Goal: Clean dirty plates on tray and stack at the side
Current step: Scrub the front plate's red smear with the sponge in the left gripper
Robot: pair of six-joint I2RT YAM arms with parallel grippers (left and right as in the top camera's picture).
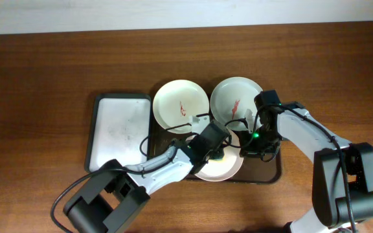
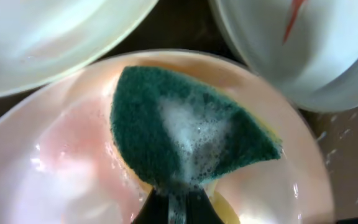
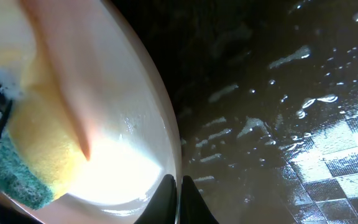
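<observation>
Three plates sit on the dark brown tray (image 1: 272, 173). Two at the back carry red smears: one at the left (image 1: 180, 103) and one at the right (image 1: 233, 97), the latter also in the left wrist view (image 2: 316, 56). The front plate (image 1: 224, 168) is wet and pinkish (image 2: 73, 162). My left gripper (image 2: 178, 202) is shut on a green and yellow sponge (image 2: 185, 134), pressing it soapy onto this plate. My right gripper (image 3: 178, 190) is shut on the front plate's right rim (image 3: 166, 143); the sponge shows at the left of that view (image 3: 36, 149).
A smaller black-rimmed tray with a white inside (image 1: 118, 129) lies left of the brown tray. The brown tray's wet textured base (image 3: 291, 112) shows right of the held plate. Bare wooden table (image 1: 44, 84) surrounds the trays.
</observation>
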